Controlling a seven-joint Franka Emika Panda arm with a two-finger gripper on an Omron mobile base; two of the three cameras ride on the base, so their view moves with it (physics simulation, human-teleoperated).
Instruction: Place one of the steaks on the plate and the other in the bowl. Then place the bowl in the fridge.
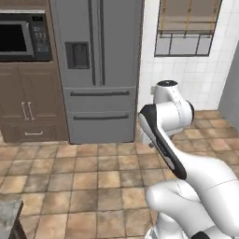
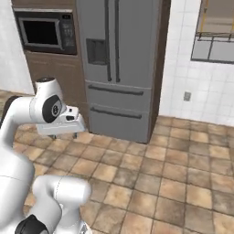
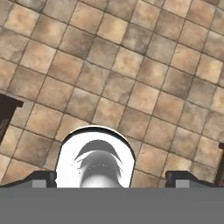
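Grey fridge [image 1: 95, 70] shut, microwave [image 2: 45, 32] beside, hand cam floor tiles [image 3: 131, 87]

1. A black microwave [image 1: 23, 38] sits built into brown wood cabinetry, above cabinet doors [image 1: 25, 109] with pale handles and a drawer [image 1: 33, 134].
2. The floor [image 1: 88, 182] is laid with brown and tan stone tiles.
3. A window [image 1: 186, 28] with a tan blind is set in the white tiled wall [image 2: 183, 59].
4. A small outlet [image 2: 187, 96] is on that wall.
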